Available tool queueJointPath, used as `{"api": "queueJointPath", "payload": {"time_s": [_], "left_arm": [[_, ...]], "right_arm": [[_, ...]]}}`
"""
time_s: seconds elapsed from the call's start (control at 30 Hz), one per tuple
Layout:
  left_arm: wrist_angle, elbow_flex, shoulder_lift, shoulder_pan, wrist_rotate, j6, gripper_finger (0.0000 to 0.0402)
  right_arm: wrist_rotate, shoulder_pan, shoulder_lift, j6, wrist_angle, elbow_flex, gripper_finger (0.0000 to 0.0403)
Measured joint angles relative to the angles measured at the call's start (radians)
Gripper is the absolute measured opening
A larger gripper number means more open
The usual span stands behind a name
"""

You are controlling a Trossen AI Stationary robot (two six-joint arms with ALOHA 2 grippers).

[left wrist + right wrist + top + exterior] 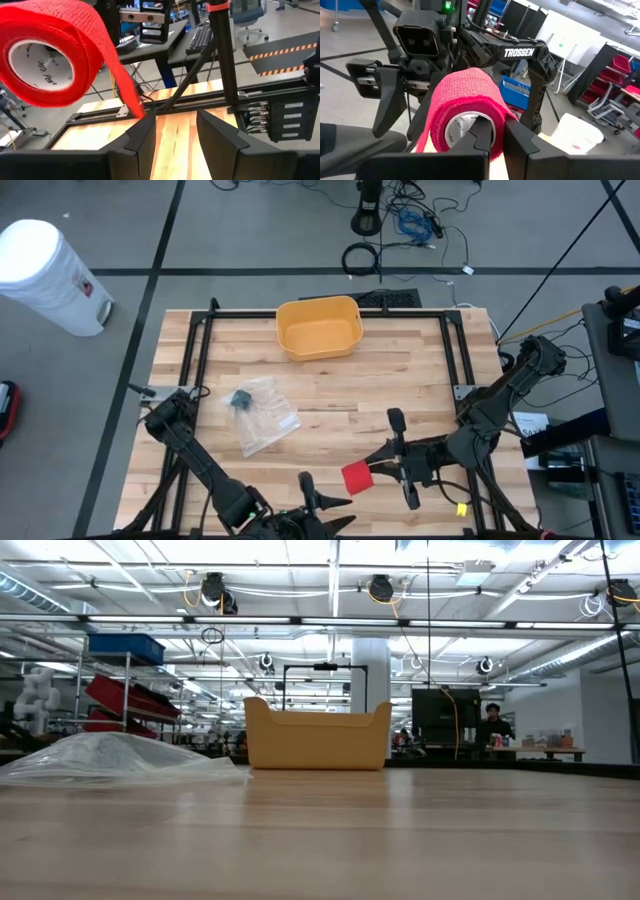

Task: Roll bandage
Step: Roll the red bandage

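The bandage is a red roll (357,477) with a white core, held up above the table's near edge by my right gripper (376,466), which is shut on it. In the left wrist view the roll (50,55) fills the upper corner, and a loose red tail (122,82) runs from it down to one finger of my left gripper (172,120). My left gripper (322,498) stands just left of the roll, open, with bare wood showing between its fingers. The low view shows neither gripper. My left gripper has the tail's end (140,112) meeting the tip of one finger (142,132); whether it touches or passes behind, I cannot tell. My right gripper holds the roll by its wall (499,125), one finger (481,134) inside the white core and the other outside. The fingers come level from the table's right. The roll is lifted clear, its axis along the fingers.
A yellow bin (318,326) stands at the far middle of the table. A clear plastic bag (262,412) with a small dark item lies left of centre. Black frame rails (200,360) run along the table's sides. A white container (45,275) stands on the floor beyond the left corner.
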Motion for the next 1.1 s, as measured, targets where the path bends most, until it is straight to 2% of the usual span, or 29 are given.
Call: {"api": "queueJointPath", "payload": {"time_s": [0.2,0.4,0.9,1.1], "left_arm": [[-0.001,0.000,0.000,0.009,-0.015,-0.006,0.0148],[-0.012,0.000,0.000,0.010,-0.154,0.004,0.0148],[-0.009,0.000,0.000,0.010,-0.068,-0.006,0.0148],[-0.009,0.000,-0.001,-0.013,-0.078,-0.006,0.0148]], "right_arm": [[0.000,0.000,0.000,-0.016,0.001,0.000,0.0019],[-0.003,0.000,0.000,-0.026,0.001,0.000,0.0019],[-0.004,0.000,0.000,-0.027,0.002,0.000,0.0019],[-0.004,0.000,0.000,-0.026,0.002,0.000,0.0019]]}}
